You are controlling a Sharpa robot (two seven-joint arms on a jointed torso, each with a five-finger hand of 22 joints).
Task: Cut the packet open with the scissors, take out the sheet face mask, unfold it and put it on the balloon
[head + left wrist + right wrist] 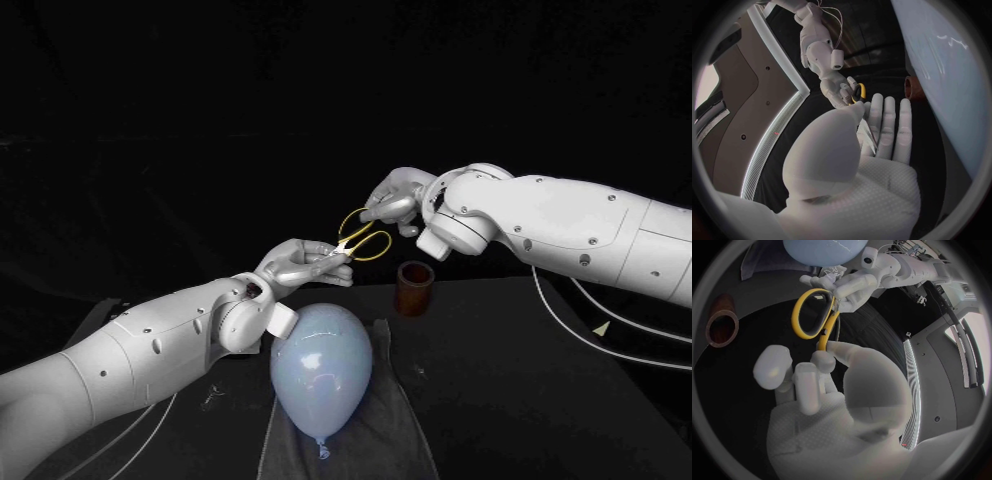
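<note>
1 scissors (pixel 364 241) in left hand (pixel 299 268), right hand (pixel 397 202)

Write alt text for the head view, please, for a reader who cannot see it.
The left hand and right hand hold yellow-handled scissors between them above a black table. Nearer the camera a pale blue balloon lies on the table, with an upright brown cup beside it.

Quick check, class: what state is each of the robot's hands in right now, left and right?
Left hand: holds the scissors at the blade end.
Right hand: pinches the scissors by a yellow handle.
</note>
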